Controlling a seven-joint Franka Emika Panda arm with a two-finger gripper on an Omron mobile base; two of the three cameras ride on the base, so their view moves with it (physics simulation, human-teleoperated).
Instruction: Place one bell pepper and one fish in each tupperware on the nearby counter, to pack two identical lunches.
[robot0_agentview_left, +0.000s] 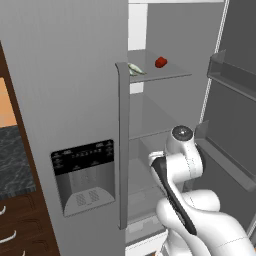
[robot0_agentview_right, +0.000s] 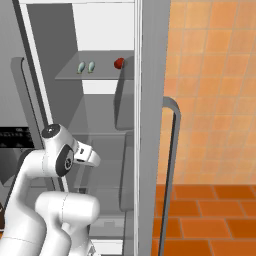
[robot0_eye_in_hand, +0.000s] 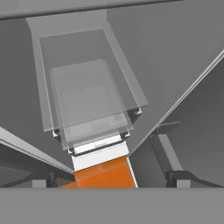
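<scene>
One red bell pepper (robot0_agentview_left: 160, 62) (robot0_agentview_right: 119, 63) lies on the upper glass shelf (robot0_agentview_left: 170, 74) of the open fridge. On the same shelf, to the pepper's left, lie two pale fish (robot0_agentview_right: 81, 67) (robot0_agentview_right: 91, 66); the left base view shows a fish (robot0_agentview_left: 135, 69) by the door edge. My gripper (robot0_eye_in_hand: 111, 181) is open, its fingertips (robot0_eye_in_hand: 41, 182) far apart with nothing between them. It points down inside the fridge's lower part, well below the food shelf. A strip of the dark speckled counter (robot0_agentview_left: 12, 160) is at the far left. The tupperware is out of view.
The closed left fridge door with its dispenser panel (robot0_agentview_left: 84, 175) and long handle (robot0_agentview_left: 122, 145) stands close on my left. The open right door with its bins (robot0_agentview_left: 227, 75) flanks the other side. Clear drawers (robot0_eye_in_hand: 87, 105) and orange floor (robot0_eye_in_hand: 109, 175) lie below the hand.
</scene>
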